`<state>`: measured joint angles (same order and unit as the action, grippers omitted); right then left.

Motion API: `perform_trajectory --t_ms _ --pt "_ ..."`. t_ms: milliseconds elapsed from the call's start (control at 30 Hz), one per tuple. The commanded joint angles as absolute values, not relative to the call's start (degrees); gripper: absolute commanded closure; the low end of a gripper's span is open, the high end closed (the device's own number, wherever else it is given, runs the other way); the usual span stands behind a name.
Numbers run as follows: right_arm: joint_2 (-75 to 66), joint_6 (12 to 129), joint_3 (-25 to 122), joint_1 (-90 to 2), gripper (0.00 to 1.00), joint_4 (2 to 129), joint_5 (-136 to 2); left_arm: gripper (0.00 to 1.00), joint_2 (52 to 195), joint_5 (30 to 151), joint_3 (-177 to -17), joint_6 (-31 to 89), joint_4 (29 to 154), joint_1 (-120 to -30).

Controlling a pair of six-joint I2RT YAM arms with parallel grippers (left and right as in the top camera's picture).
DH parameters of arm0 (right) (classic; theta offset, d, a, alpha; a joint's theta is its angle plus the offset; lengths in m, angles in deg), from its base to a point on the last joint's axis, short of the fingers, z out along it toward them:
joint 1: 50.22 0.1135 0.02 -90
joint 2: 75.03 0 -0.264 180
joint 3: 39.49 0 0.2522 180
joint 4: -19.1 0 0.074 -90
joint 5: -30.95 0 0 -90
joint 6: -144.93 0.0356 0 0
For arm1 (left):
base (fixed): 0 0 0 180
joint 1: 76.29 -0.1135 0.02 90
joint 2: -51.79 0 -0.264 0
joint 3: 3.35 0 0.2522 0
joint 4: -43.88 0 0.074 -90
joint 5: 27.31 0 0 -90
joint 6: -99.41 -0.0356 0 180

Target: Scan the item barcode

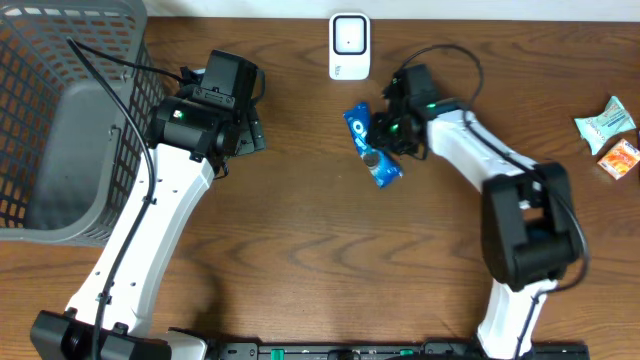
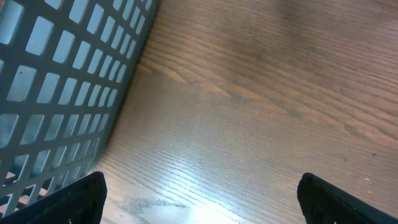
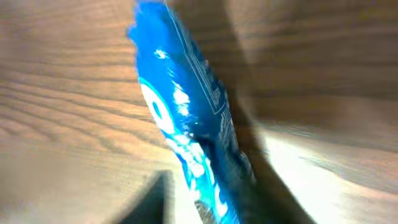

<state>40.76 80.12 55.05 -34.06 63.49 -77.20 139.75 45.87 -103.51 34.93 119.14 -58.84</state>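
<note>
A blue snack packet [image 1: 358,125] lies at an angle on the wooden table, just below the white barcode scanner [image 1: 349,45] at the back edge. My right gripper [image 1: 388,135] is right up against the packet's right side. In the blurred right wrist view the packet [image 3: 186,112] stands on edge and runs down to the bottom of the frame. The fingers are lost in blur and shadow there, so no grip can be made out. My left gripper [image 2: 202,190] hangs wide open over bare wood beside the basket, its fingertips [image 2: 81,199] far apart.
A grey mesh basket [image 1: 60,120] fills the back left corner, and its wall [image 2: 56,81] is close to the left gripper. A teal packet [image 1: 605,122] and an orange packet [image 1: 620,158] lie at the far right edge.
</note>
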Motion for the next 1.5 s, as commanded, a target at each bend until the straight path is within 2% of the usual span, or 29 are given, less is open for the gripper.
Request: perform_trajectory --t_ms 0,100,133,200,333,367,567,767,1033,1367,1433,1467 --pt "35.69 79.86 54.96 -35.63 0.41 65.64 -76.92 0.02 139.86 45.5 -103.59 35.43 119.31 -58.97" --pt "34.88 79.08 54.96 -36.26 0.41 67.54 -76.55 0.02 139.86 45.5 -103.59 35.43 119.31 -58.97" --pt "34.84 79.08 54.96 -36.26 0.44 68.02 -76.55 0.02 139.88 45.5 -103.59 35.43 119.31 -58.97" --pt "34.84 79.08 54.96 -36.18 0.57 69.0 -76.85 0.02 139.86 45.5 -103.59 35.43 119.29 -58.97" --pt "34.84 79.03 54.96 -35.02 0.94 72.11 -78.88 0.02 139.86 45.5 -103.59 35.43 119.31 -58.97" --pt "34.84 78.59 54.94 -34.58 0.99 73.0 -78.51 0.02 139.86 45.5 -103.59 35.43 119.29 -58.97" --pt "35.19 77.61 54.06 -31.41 0.99 74.01 -72.0 0.02 139.86 45.5 -103.59 35.43 119.31 -58.97" --pt "39.08 81.81 53.95 -29.53 0.99 73.81 -63.47 0.02 139.86 45.5 -103.59 35.43 119.29 -58.97" --pt "46.01 84.26 53.95 -30.82 0.99 76.83 -57.14 0.02 139.86 45.5 -103.59 35.43 119.31 -58.97" --pt "39.54 84.3 58.11 -31.41 0.99 83.27 -52.92 0.02 139.86 45.5 -103.59 35.43 119.31 -58.97" --pt "37.59 84.28 59.18 -31.39 0.94 82.55 -52.9 0.02 139.86 45.5 -103.59 35.43 119.29 -58.97" --pt "36.63 84.28 59.42 -31.39 0.89 81.26 -52.92 0.02 139.86 45.5 -103.59 35.45 119.29 -58.97"
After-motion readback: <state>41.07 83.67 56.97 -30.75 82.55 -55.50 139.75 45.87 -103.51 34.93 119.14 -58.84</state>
